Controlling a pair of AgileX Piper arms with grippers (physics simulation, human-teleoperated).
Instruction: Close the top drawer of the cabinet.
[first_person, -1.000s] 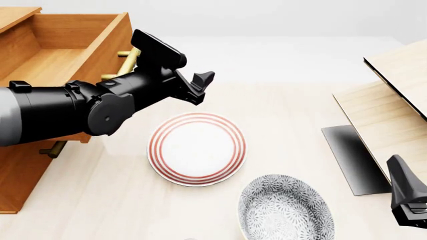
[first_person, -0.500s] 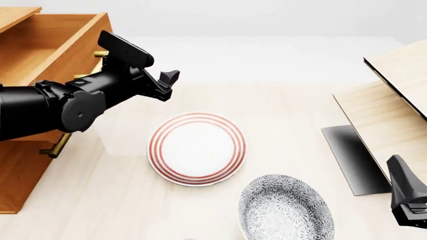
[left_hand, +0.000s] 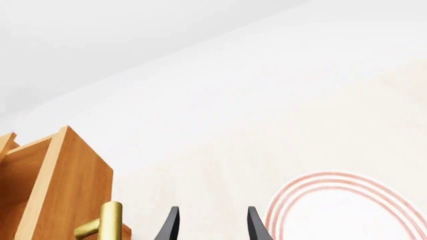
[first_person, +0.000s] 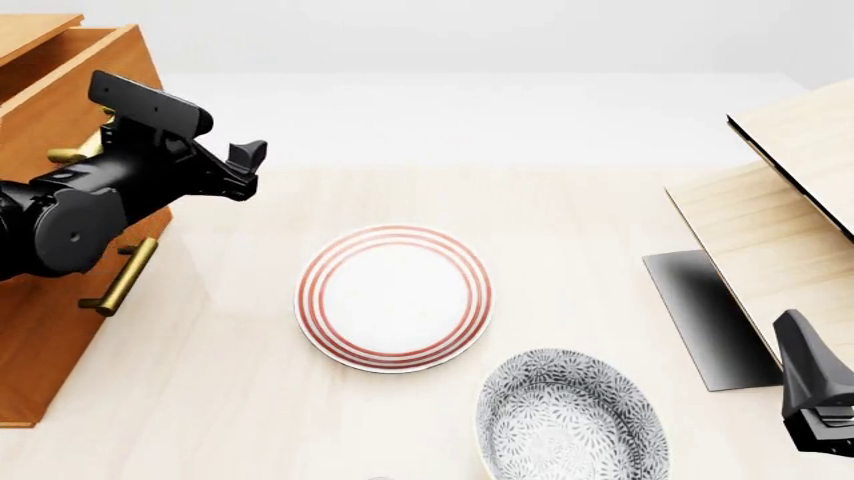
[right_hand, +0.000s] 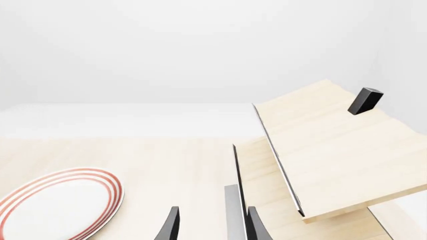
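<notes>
**Q:** Where is the top drawer right now?

**A:** The top drawer (first_person: 80, 75) sits at the far left corner of the table, uppermost in the orange-brown cabinet (first_person: 40, 340) that runs along the left edge. Its box juts out a little past the cabinet front, with the open inside just visible at the far left. Its brass bar handle (first_person: 74, 150) peeks out beside my left arm; in my left wrist view the same handle (left_hand: 110, 220) stands just beside my fingertips, next to the drawer's flat front (left_hand: 70, 185).

**Q:** And your left gripper?

**A:** My left gripper (first_person: 238, 165) hangs just off the drawer front, on the side toward the middle of the table. The fingers are spread apart and hold nothing; I see bare table between them in the wrist view.

**Q:** What lies below the drawer?

**A:** A lower drawer handle (first_person: 118, 280), also brass, slants across the cabinet front near the left edge.

**Q:** What is farther out?

**A:** A red-ringed white plate (first_person: 394, 297) lies near the table's middle, and a grey patterned bowl (first_person: 571, 415) lies toward the near edge. Pale wooden boards (first_person: 787, 200) lean along the right edge over a dark grey slab (first_person: 707, 320).

**Q:** Your right gripper?

**A:** My right gripper (right_hand: 210, 225) is at the near right corner, its fingers parted and empty.
</notes>
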